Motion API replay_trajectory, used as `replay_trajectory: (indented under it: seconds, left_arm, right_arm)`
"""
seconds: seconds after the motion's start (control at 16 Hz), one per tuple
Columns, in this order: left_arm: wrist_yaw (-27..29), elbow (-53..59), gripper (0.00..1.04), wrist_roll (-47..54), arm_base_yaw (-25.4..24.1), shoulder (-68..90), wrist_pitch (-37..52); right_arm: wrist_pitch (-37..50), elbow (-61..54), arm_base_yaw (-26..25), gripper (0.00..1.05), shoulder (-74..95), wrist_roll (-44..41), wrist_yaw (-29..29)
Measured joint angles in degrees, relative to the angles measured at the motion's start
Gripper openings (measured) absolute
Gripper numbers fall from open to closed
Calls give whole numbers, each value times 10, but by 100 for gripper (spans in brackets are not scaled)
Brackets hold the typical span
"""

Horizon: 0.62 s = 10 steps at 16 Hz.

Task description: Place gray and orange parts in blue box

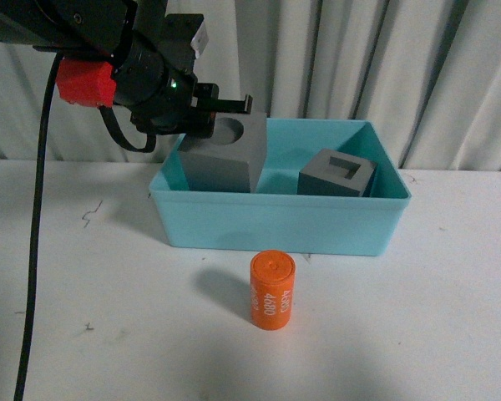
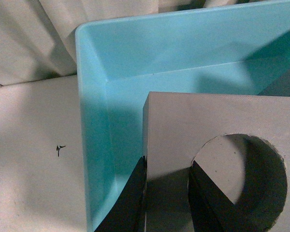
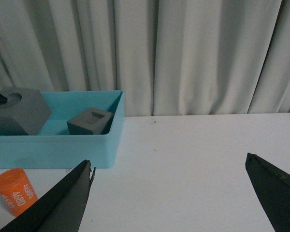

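White counter (image 1: 451,334) fills the front view's foreground, gray pleated curtain (image 1: 401,58) behind it. Blue box (image 1: 275,225) sits mid-counter, near the curtain, open top.

Left arm (image 1: 108,50), black with a red part, comes in from the upper left over the box's left end. Left gripper (image 1: 225,113) clamps the round-recess gray cube (image 1: 225,163). Left wrist view shows one of the fingers (image 2: 130,203) on the cube's outer face and the other inside the round hole, with the cube wall pinched between them. The cube is inside the box at its left end, tilted, its top above the rim. Cannot tell if its bottom touches the box floor.

Square-recess gray cube (image 1: 338,175) sits in the box's right part, near the back wall, apart from the held cube.

Orange cylinder (image 1: 272,292) with white numerals is outside the box, on the counter just in front of the near wall, not touching it.

Right gripper (image 3: 169,161) hangs over bare counter to the right of the box, fingers (image 3: 63,203) spread wide, nothing between them.
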State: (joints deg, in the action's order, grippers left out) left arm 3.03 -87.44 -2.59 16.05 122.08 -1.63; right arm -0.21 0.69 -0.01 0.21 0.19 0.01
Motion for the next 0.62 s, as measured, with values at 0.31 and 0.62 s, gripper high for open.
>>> replay_trajectory:
  seconds: [0.31, 0.62]
  left_arm:
    - [11, -24, 19, 0, -7, 36, -2]
    - [15, -34, 19, 0, -16, 54, -5]
  right_arm:
    - [0, 0, 0, 98, 0, 0, 0]
    - [0, 0, 0, 98, 0, 0, 0]
